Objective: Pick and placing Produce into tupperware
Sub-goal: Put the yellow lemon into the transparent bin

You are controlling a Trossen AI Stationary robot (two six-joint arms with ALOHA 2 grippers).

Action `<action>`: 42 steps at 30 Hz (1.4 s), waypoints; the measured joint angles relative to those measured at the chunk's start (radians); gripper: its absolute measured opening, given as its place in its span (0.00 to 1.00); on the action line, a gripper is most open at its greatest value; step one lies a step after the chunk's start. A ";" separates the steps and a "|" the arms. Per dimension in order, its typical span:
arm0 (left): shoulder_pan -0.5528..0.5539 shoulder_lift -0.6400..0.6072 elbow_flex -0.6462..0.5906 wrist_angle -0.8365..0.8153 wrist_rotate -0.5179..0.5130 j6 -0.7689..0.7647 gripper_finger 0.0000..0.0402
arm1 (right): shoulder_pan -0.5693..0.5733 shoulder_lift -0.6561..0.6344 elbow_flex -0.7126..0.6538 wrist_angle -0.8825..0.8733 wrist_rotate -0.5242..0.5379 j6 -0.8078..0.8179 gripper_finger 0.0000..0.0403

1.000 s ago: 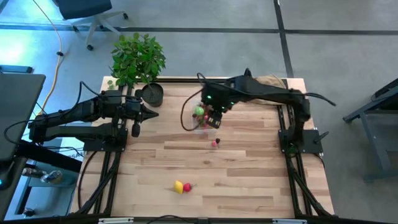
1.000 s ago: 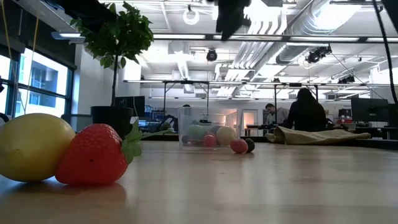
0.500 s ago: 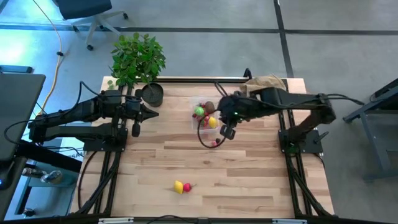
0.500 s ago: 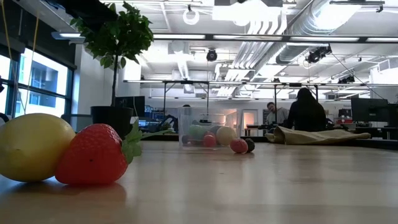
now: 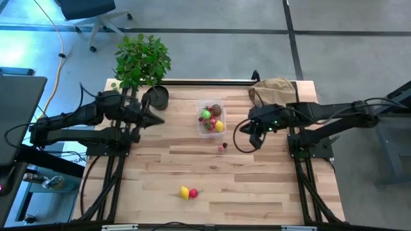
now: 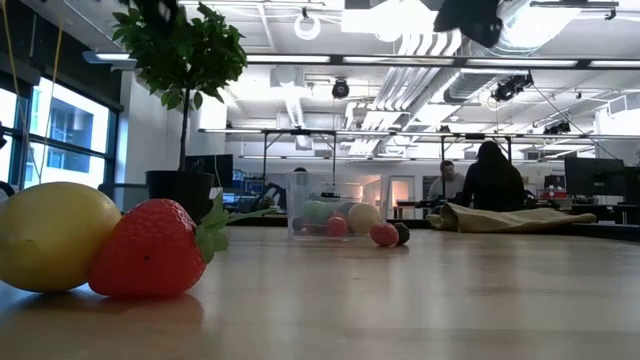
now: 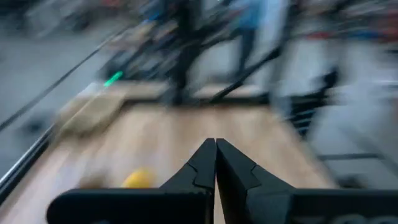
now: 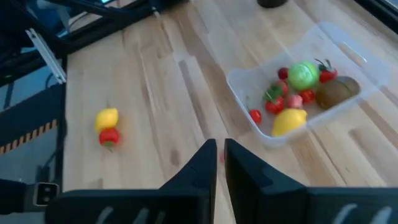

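The clear tupperware stands at the table's far middle. It holds a yellow lemon, a green round one, a brown kiwi-like one and red berries. A small red berry and a dark one lie on the wood just near of the tub. Another lemon and a strawberry lie together toward the near edge. My right gripper hangs above the table to the right of the tub, shut, with nothing between its fingers. My left gripper is shut and empty by the plant pot.
A leafy potted plant with its black pot stands at the far left corner. A tan paper bag lies at the far right. Bare wood stretches between the tub and the near pair of fruit. People sit at desks in the room behind.
My right gripper has drawn away from above the tupperware, toward the table's right edge and a little toward the near edge. A yellow lemon now shows in the tub where the gripper stood over it. The loose fruit on the table has not moved.
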 joint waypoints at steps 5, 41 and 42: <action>-0.088 0.013 0.009 0.161 0.151 0.037 0.00 | -0.001 -0.064 -0.077 0.005 0.043 -0.071 0.06; -0.859 0.924 0.583 -0.564 -0.278 0.378 0.00 | -0.001 -0.079 -0.097 0.004 0.150 -0.190 0.06; -0.859 0.940 0.583 -0.552 -0.264 0.378 0.00 | -0.001 -0.079 -0.097 0.004 0.150 -0.190 0.06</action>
